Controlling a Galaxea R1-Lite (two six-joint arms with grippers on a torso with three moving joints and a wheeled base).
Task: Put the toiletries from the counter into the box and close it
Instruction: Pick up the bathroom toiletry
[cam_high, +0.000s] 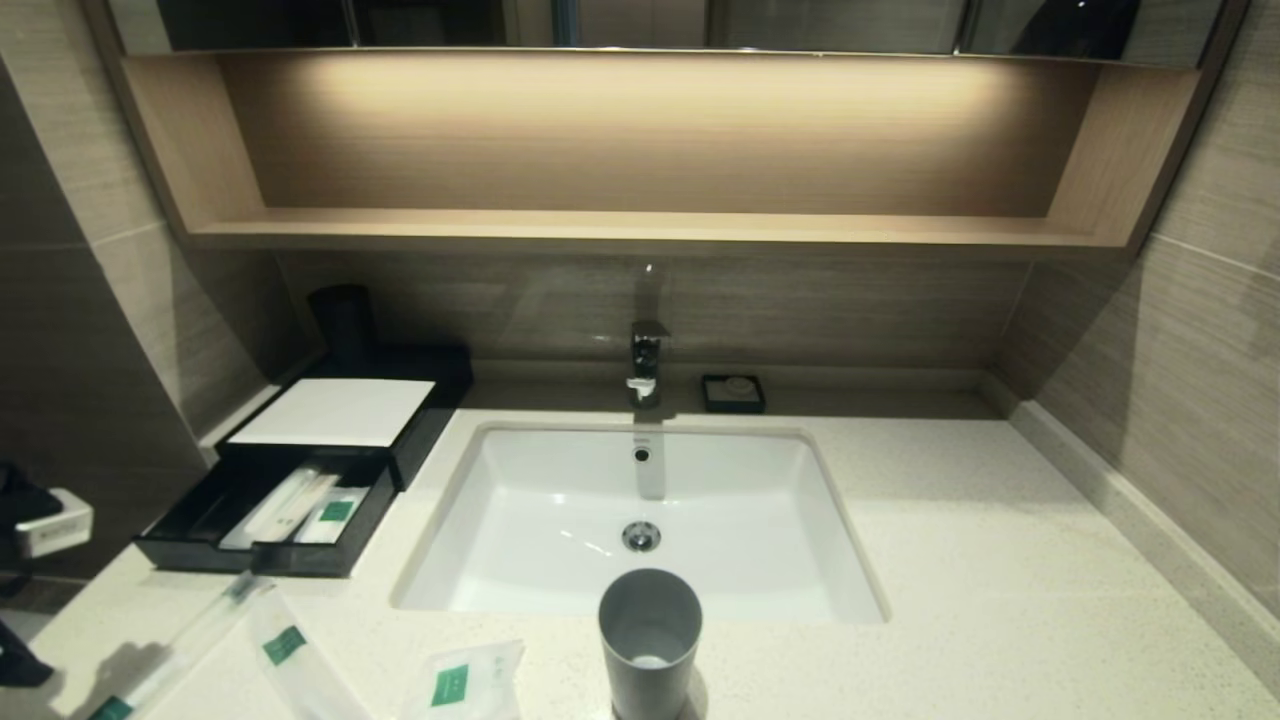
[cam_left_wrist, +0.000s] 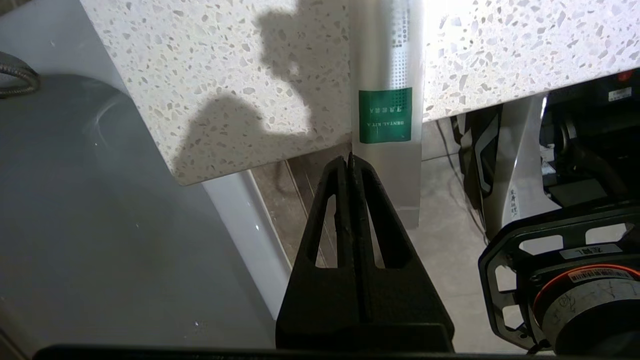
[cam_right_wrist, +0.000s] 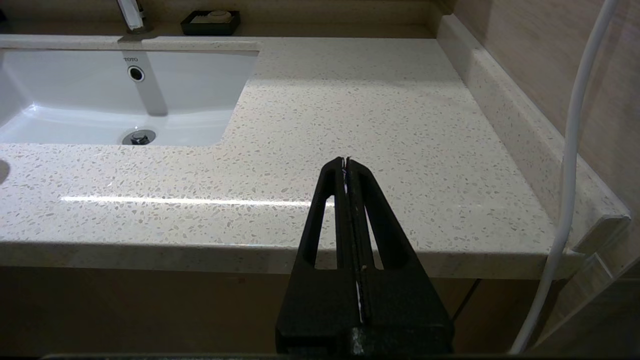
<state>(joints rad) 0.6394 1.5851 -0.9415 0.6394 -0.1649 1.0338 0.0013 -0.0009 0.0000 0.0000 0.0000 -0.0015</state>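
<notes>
The left gripper (cam_left_wrist: 350, 159), fingers pressed together, hung beside the long packet (cam_left_wrist: 387, 107) overhanging the bench (cam_left_wrist: 225, 75) edge, apparently not touching it; the right gripper (cam_right_wrist: 346, 161) was likewise closed.

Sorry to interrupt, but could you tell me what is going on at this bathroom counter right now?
A two-armed robot is tidying toiletries into the black box, whose drawer stands open with packets already inside. Three packets lie on the counter at its front edge: a long thin one, a narrow one and a squarish one. The left gripper, shut and empty, is beside the long packet's overhanging end. The right gripper waits shut.
</notes>
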